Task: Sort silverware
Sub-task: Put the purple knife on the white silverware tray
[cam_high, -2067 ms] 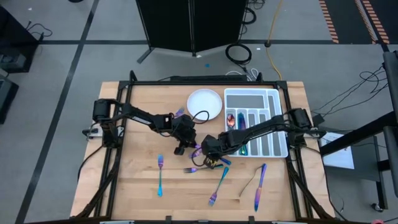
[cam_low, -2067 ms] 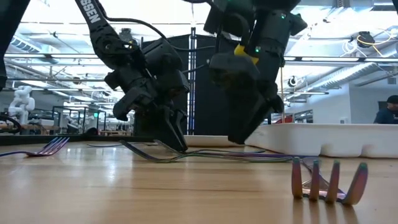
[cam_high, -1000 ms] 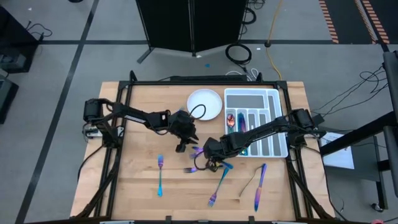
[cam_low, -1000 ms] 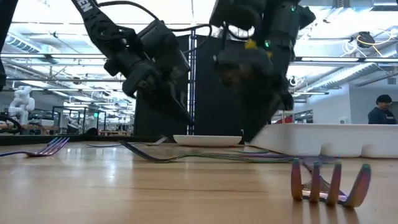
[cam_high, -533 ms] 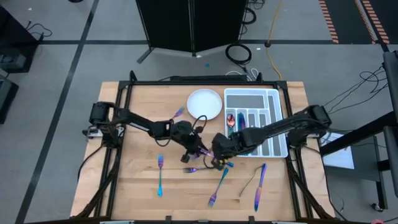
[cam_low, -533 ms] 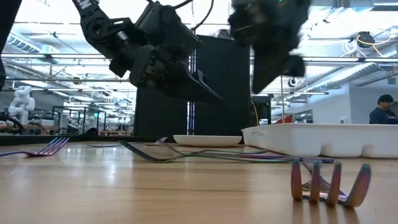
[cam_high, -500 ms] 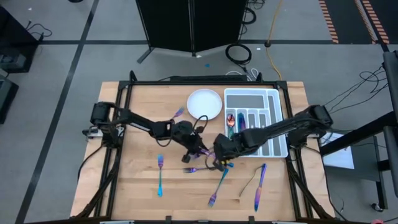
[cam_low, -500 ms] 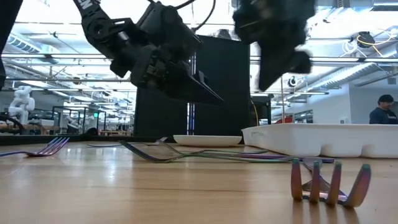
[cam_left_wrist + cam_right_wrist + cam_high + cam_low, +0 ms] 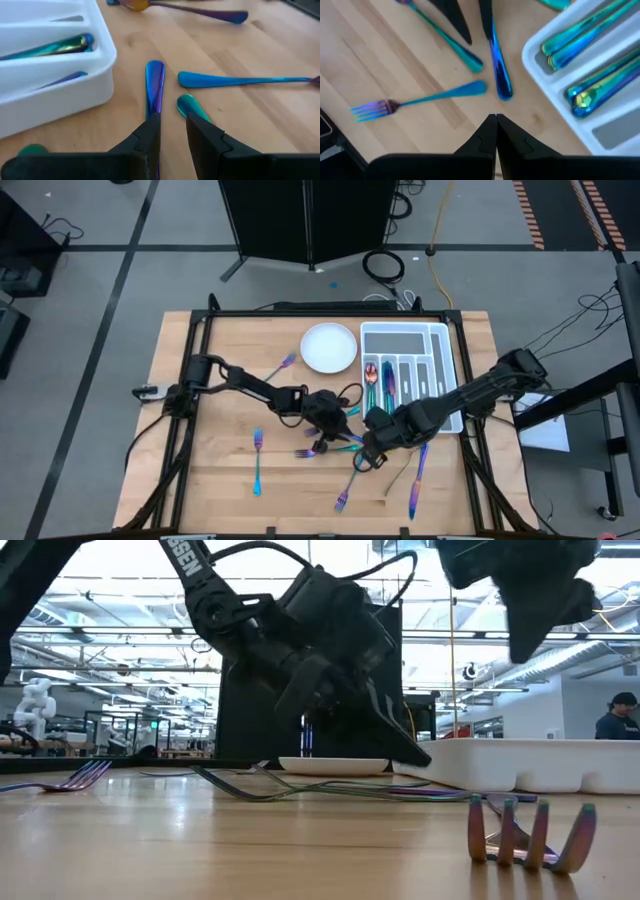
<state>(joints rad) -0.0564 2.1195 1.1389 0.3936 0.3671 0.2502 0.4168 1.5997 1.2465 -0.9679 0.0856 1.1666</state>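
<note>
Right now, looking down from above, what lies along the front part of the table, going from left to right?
Straight fork → slanted fork → knife. I skipped the pile in the middle under the arms, because those pieces overlap.

My matt black fingers (image 9: 150,135) hover over glossy iridescent metal silverware (image 9: 155,87). Smooth pale wood table (image 9: 260,130). Glossy white plastic tray (image 9: 75,95).
</note>
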